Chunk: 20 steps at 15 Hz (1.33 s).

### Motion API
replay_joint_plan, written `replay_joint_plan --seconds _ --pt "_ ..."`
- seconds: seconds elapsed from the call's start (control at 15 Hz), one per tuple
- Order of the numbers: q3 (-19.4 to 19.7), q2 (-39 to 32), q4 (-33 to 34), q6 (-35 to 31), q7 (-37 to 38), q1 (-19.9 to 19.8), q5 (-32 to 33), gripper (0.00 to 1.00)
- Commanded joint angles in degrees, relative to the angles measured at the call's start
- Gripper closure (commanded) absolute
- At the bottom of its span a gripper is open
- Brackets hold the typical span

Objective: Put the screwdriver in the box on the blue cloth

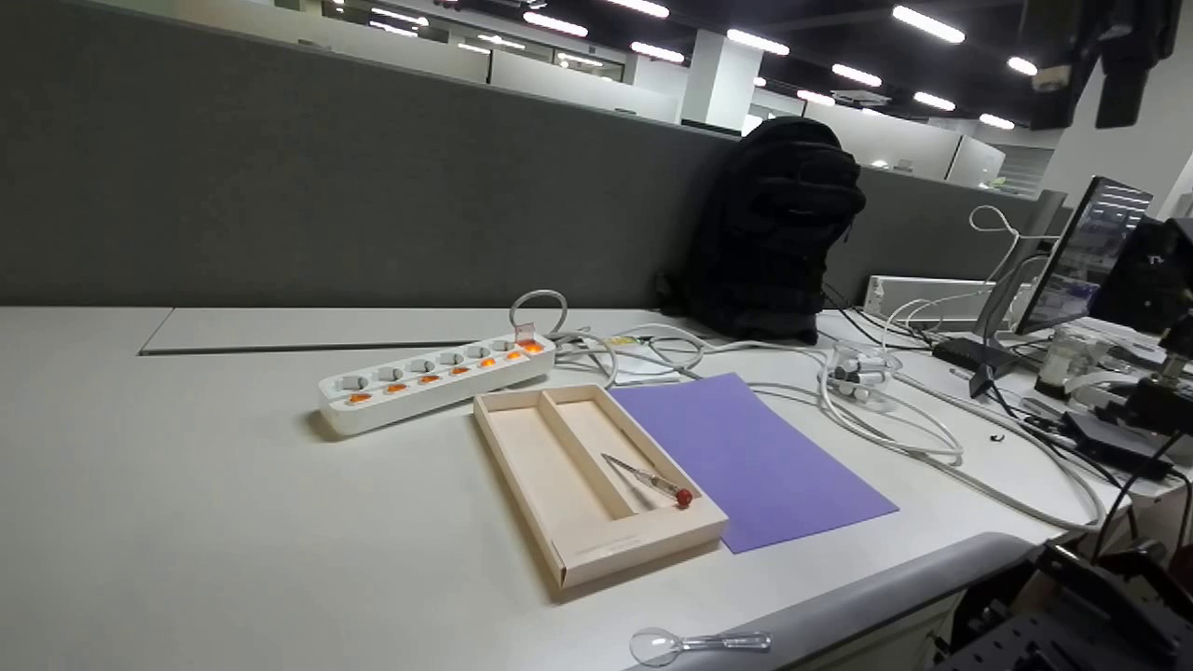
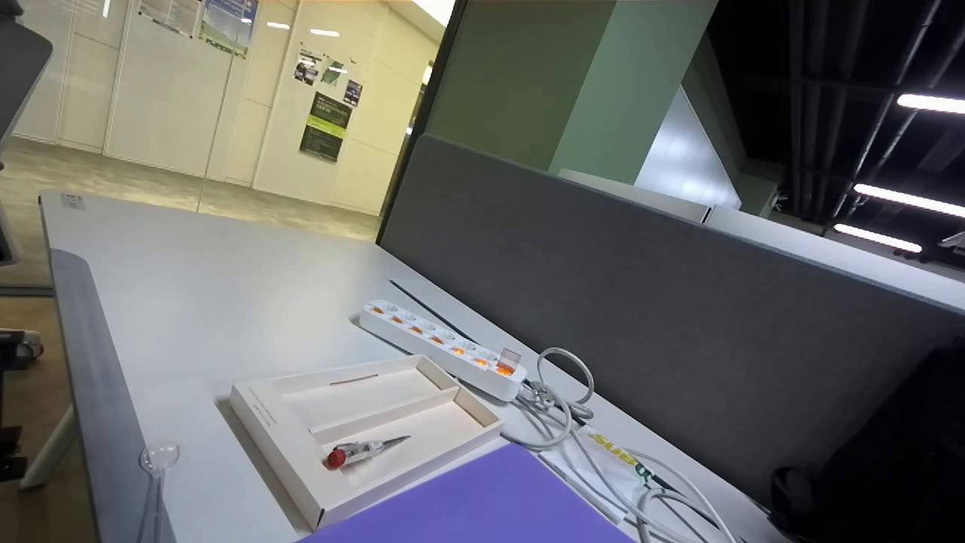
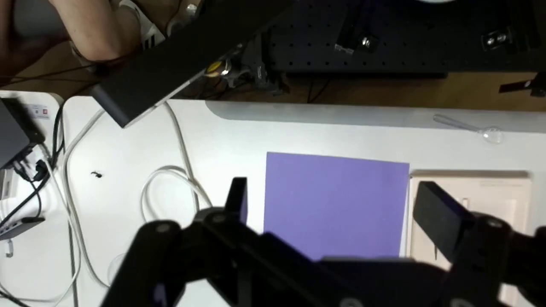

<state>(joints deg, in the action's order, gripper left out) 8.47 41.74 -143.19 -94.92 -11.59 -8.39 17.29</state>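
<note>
Looking past the gripper, its jaws wide apart and empty, we find the screwdriver in the box, in the compartment beside the blue cloth. Its red handle lies at the near end, tip toward the power strip, long axis seemingly running roughly along the box. Beyond stands a black backpack.

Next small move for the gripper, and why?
I'd probably shift the open gripper sideways over the screwdriver before descending: the wrist view frames the blue cloth between the gripper's spread jaws, while the screwdriver lies in the box beside that cloth.
</note>
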Motion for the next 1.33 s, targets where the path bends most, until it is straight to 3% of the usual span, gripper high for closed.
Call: replay_joint_plan --seconds 0.0,0.4,0.73,1.27 --pt "-0.4 -2.3 -2.7 -8.9 5.0 0.2 1.5 0.00" --pt "-3.1 -8.3 -7.7 -21.8 4.4 1.2 3.6 0.00" --pt "-5.2 -13.5 -10.5 -28.3 3.7 2.4 3.5 0.00" --pt "-4.7 -23.1 -12.2 -35.4 0.0 7.6 -6.7 0.00"
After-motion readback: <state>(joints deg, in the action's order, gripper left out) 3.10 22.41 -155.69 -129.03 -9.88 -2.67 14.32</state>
